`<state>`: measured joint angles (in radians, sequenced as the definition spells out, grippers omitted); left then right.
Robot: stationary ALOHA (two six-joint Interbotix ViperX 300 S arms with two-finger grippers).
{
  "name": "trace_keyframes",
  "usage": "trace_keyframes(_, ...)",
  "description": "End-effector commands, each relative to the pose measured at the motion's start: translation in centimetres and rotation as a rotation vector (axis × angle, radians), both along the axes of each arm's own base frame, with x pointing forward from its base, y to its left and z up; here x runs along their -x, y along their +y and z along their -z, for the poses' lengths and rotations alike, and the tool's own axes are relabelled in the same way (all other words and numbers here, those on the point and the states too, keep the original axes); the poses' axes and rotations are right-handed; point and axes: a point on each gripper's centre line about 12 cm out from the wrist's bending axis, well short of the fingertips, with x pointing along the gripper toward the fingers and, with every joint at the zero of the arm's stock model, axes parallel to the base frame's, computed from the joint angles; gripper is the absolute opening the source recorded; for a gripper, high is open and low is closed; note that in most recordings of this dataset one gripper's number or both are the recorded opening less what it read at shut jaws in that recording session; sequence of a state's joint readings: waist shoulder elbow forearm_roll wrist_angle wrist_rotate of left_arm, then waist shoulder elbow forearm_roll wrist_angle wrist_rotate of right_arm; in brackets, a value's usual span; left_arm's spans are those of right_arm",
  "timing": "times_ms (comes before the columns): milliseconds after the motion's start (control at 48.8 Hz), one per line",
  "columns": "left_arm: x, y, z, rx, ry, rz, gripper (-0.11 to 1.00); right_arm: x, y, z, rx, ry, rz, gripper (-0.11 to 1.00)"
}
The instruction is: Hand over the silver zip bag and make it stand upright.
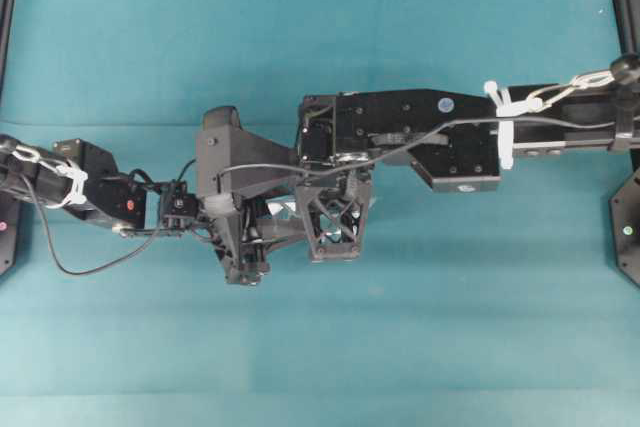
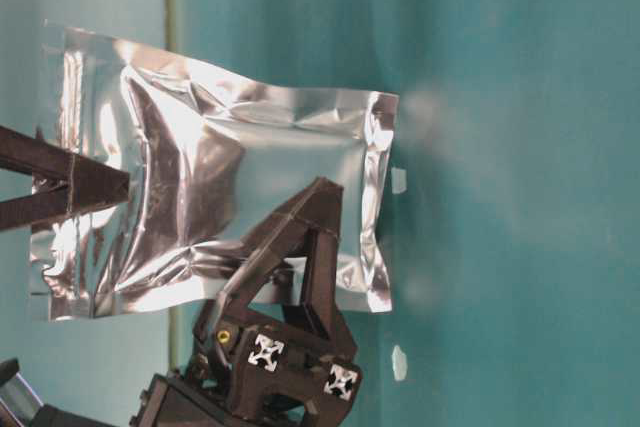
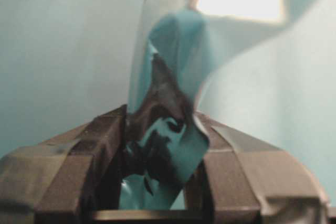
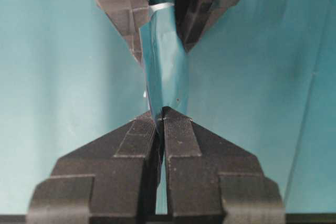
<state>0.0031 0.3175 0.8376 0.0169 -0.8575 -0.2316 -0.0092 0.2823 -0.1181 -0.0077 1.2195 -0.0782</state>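
step: mid-air handover, silver zip bag [image 2: 215, 197] passing btwn the two claws
bag pos: held off the tabletop [image 1: 420, 327], pinched at opposite ends; table-level view shows flat face on, crinkled, one short edge near the surface
right claw [image 4: 160, 116]: clamped tight on bag edge, pads [image 4: 176, 129] meeting w/ foil sandwiched
left claw [image 3: 160, 150]: narrow, foil sits btwn its fingers [image 3: 100, 145]; can't tell if pads fully bite yet
how to do well: judgement – left shd finish squeezing before right lets go; confirm firm pinch on sealed edge, not the puffy centre, foil is slick + will slip; right releases slow, then left rotates bag so a flat end faces down
risk: both let go = bag drops flat; light pouch likely to topple when set down
surface: teal tabletop, plain, smooth; small white specks [image 2: 399, 180] just beside bag's edge
room: open teal either side of bag in overhead view; arms crowd the middle, bag mostly hidden under them there
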Motion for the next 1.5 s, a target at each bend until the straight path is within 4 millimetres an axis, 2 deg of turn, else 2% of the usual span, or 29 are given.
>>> trace_keyframes(0,-0.7,-0.3,-0.5,-0.001,-0.018,0.01,0.32,0.0,0.1,-0.6,0.001,-0.018,0.0,0.04)
trace_keyframes(472,-0.5,-0.3,0.0,-0.006,0.011,0.012,0.32,0.2,0.2,-0.1,-0.002,-0.005,-0.003,0.04)
trace_keyframes(554,-0.5,-0.3,0.0,-0.006,0.012,0.012,0.32,0.3,0.3,-0.1,-0.002,-0.003,-0.003,0.09)
trace_keyframes(615,-0.5,-0.3,0.1,-0.006,0.011,0.012,0.32,0.3,0.3,-0.2,-0.004,-0.003,-0.001,0.19)
trace_keyframes(718,-0.4,-0.3,0.3,-0.007,0.014,0.012,0.32,0.3,0.3,-0.5,-0.007,-0.011,0.008,0.46)
trace_keyframes(821,-0.3,-0.3,0.4,-0.007,0.018,0.012,0.3,0.4,0.3,-1.6,-0.006,-0.042,0.008,0.75)
trace_keyframes(903,-0.3,-0.3,0.4,-0.009,0.018,0.013,0.3,0.5,0.2,-2.4,-0.006,-0.071,0.012,0.9)
trace_keyframes(1108,-0.3,-0.3,0.4,-0.009,0.018,0.013,0.3,1.7,-0.9,-4.4,-0.013,-0.117,0.086,0.89)
trace_keyframes(1272,-0.3,-0.4,0.4,-0.009,0.015,0.016,0.3,3.6,-1.1,-6.2,-0.017,-0.161,0.107,0.89)
trace_keyframes(1477,-0.3,-0.5,0.4,-0.009,0.015,0.017,0.3,6.0,-1.1,-7.4,-0.018,-0.216,0.113,0.89)
